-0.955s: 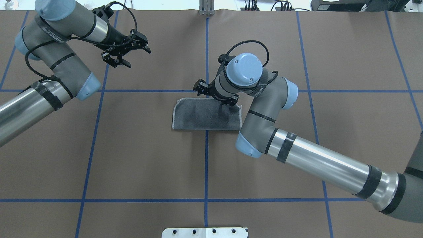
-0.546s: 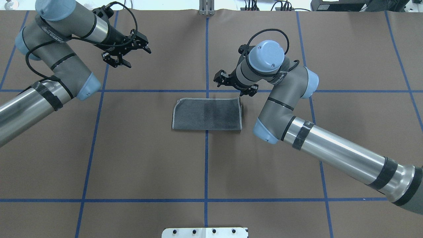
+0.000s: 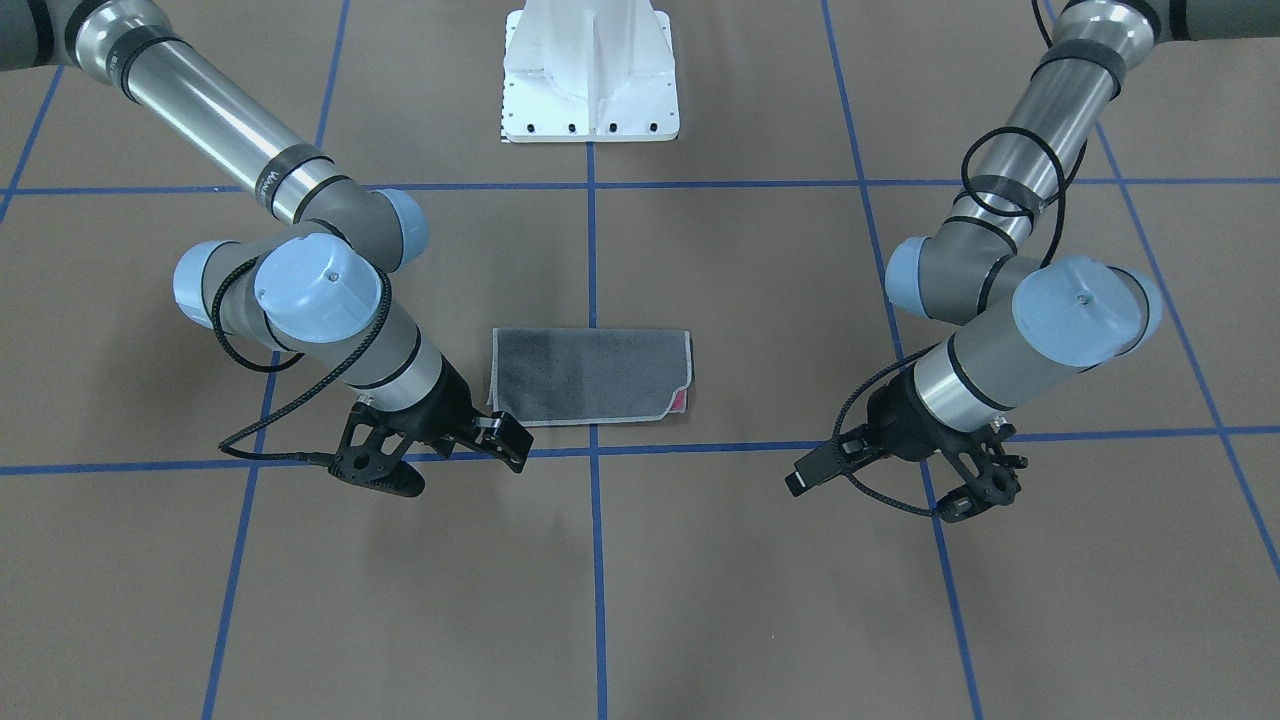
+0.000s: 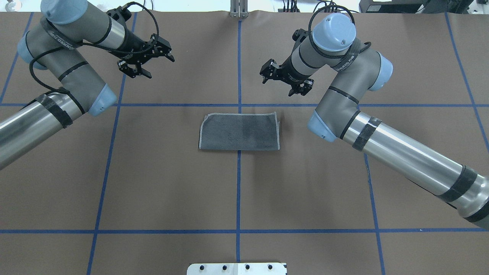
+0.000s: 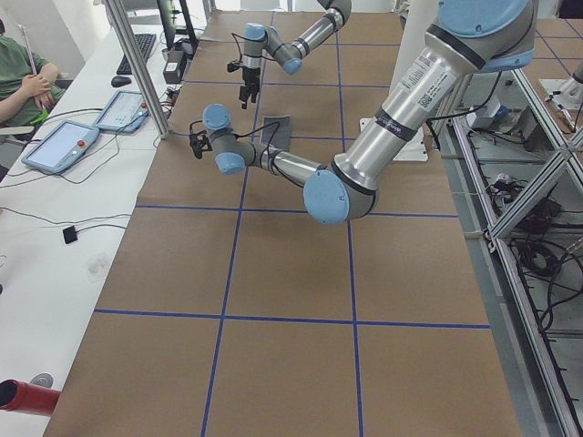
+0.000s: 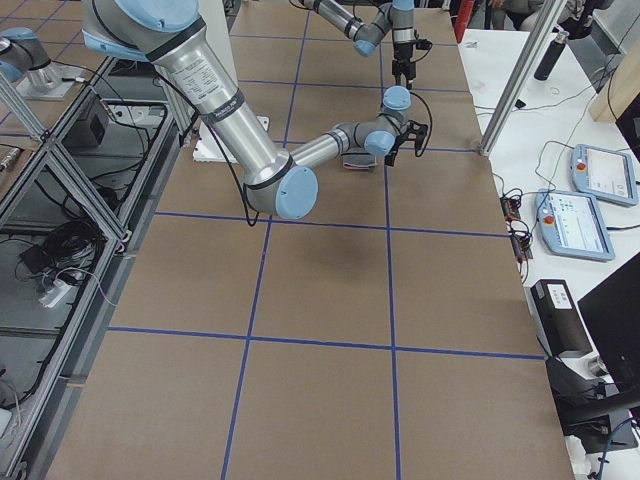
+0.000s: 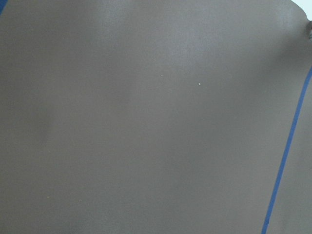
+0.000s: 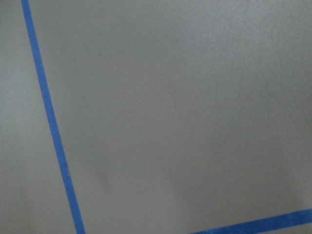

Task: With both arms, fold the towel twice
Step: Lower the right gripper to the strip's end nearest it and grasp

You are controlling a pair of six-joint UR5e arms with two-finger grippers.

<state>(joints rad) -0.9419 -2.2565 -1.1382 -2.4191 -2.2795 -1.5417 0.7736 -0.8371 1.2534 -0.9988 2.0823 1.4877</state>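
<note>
Hovering off the cloth, both claws hang with their jaws apart and nothing between them. The right gripper sits just beyond the far long edge of the towel, near its right-hand corner. The left gripper is well apart from it, with the towel lying off to its right and closer to the robot's base. Neither wrist camera catches the cloth, only brown table and blue tape lines.

The towel lies flat as a grey-side-up rectangle. One fold looks done and the second is not yet begun. A sliver of pink peeks out at the far corner on the left claw's side, so the layers there do not quite match.

The step in hand, as I judge it, is approaching for the second fold — one short end carried over onto the other. To do it well:

- Bring each claw down on one corner of the same short end, jaws wide enough to take both layers.
- Pinch right at the stitched border, not further in, or the cloth will bunch.
- At the pink corner, make sure the lower layer is caught too.
- Lift only just clear and travel across together at one pace, keeping the held edge straight.
- Lay border onto border before letting go.
</note>
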